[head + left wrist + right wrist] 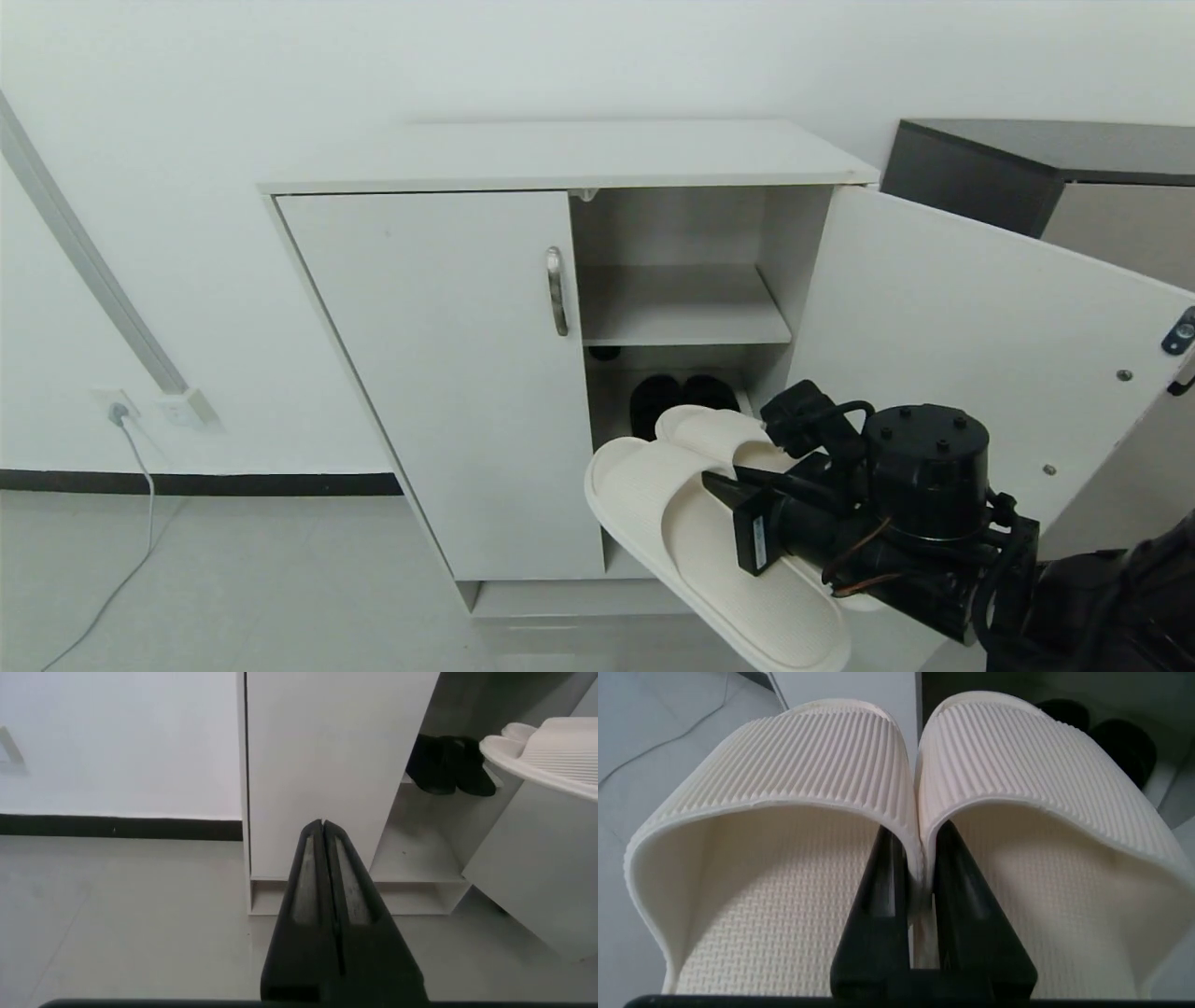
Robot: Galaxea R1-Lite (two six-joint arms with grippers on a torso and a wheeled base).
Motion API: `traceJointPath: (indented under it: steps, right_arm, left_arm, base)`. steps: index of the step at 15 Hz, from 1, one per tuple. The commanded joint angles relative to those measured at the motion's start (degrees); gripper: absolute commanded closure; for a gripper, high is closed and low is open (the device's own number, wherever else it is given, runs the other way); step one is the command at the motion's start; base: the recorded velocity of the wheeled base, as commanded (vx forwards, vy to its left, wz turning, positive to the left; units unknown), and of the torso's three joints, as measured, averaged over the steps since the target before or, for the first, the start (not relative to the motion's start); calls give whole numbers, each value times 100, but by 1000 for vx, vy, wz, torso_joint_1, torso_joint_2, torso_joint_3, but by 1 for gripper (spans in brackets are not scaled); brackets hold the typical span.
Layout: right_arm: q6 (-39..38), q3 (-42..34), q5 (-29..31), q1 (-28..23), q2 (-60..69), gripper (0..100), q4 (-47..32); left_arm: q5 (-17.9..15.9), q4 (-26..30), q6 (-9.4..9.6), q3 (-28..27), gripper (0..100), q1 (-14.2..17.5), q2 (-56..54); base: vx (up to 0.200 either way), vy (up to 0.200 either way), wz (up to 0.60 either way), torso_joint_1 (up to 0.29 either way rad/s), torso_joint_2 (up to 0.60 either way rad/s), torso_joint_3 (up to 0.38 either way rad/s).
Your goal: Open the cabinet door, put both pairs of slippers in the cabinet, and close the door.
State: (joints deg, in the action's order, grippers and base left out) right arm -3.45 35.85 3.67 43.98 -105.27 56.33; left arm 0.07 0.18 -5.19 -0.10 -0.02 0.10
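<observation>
Sitting low inside the cabinet past its open door, black slippers face the white slippers clamped in the right gripper just outside; the left gripper is pressed together.

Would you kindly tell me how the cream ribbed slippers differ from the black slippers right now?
The cream ribbed slippers are pale and clamped in the right gripper, raised outside the white cabinet; the black slippers are dark and rest inside it. Both are pairs set side by side.
</observation>
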Motion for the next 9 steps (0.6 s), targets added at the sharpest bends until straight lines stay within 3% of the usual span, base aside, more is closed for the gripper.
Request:
traceJointPath:
  steps: [1,6,9]
  right_arm:
    - [46,-8,2,5,-12,100,9]
    - [90,45,-15,31,-214,100,229]
    - [283,-105,2,49,-205,100,317]
  left_arm:
    - [1,-1,-8,1,100,2,8]
    - [1,-1,53,1,100,2,-1]
    - [-16,-1,62,1,100,-6,-1]
  base:
    - [0,0,0,-80,447,359]
    - [0,0,0,-32,411,369]
    - [0,0,0,-1,105,90]
